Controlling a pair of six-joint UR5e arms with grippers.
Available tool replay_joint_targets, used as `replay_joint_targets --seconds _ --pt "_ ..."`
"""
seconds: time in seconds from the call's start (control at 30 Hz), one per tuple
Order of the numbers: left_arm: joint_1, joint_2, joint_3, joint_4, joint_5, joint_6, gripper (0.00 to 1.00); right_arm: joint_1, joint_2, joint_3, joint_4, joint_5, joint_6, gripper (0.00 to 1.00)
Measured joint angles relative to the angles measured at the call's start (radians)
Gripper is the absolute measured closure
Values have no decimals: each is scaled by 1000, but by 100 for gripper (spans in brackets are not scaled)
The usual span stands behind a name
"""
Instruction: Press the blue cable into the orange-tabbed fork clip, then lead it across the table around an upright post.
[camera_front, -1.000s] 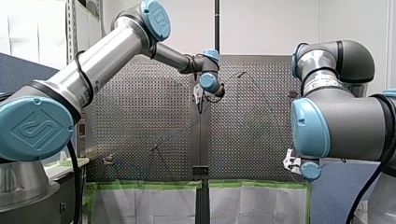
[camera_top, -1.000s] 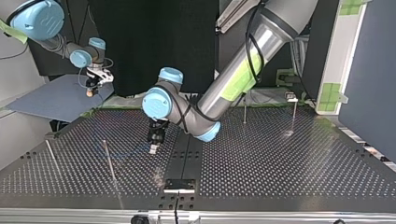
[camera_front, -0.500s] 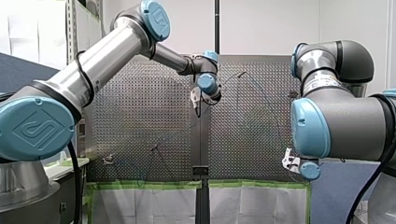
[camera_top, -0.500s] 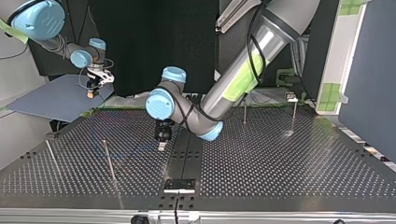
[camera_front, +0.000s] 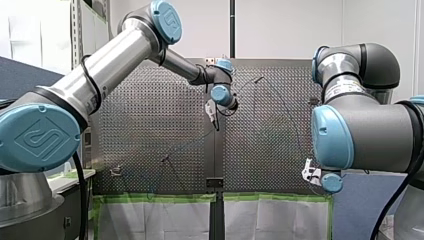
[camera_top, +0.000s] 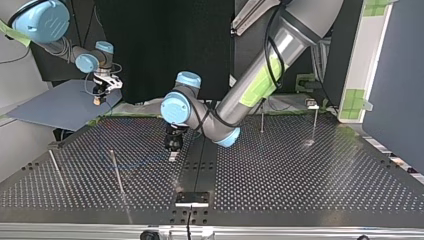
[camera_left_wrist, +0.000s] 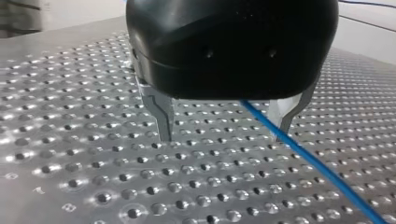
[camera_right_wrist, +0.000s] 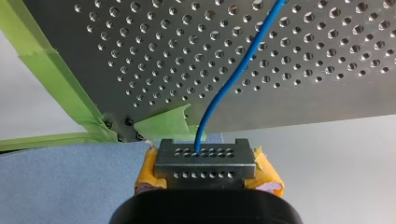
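1. between the left gripper's (camera_left_wrist: 223, 136) fingers (camera_left_wrist: 163, 116), which are spread just above the table (camera_left_wrist: 70, 154), the blue cable (camera_left_wrist: 299, 154) runs loose, close to one finger.
2. off the table's edge, the right gripper (camera_right_wrist: 205, 163) is pinching the cable's end between its yellow pads (camera_right_wrist: 268, 175).
3. risk: if left closes this far off-centre, the cable could squirt out past the fingertip.
4. risk: the slack could snag on a post (camera_top: 117, 172), or the line could go taut against right's hold.
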Motion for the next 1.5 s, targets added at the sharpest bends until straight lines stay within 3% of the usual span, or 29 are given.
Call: replay_joint_targets --seconds 0.27,0.6,0.77,0.93,1.27,1.5 --pt "-7 3 0 0 -38 -56 0 0 0 0 0 0 2 100" --pt "-34 15 -8 -38 -68 6 0 0 1 0 0 -2 3 100" --pt "-38 49 -40 -21 -76 16 0 1 3 0 1 -4 3 100" --pt "-36 88 -79 10 -61 18 0 1 3 0 3 -6 1 100" --pt "-57 164 -155 1 9 55 0 3 4 0 5 -7 0 100" --pt "-67 226 -212 -47 21 112 0 3 4 0 5 -8 -1 100"
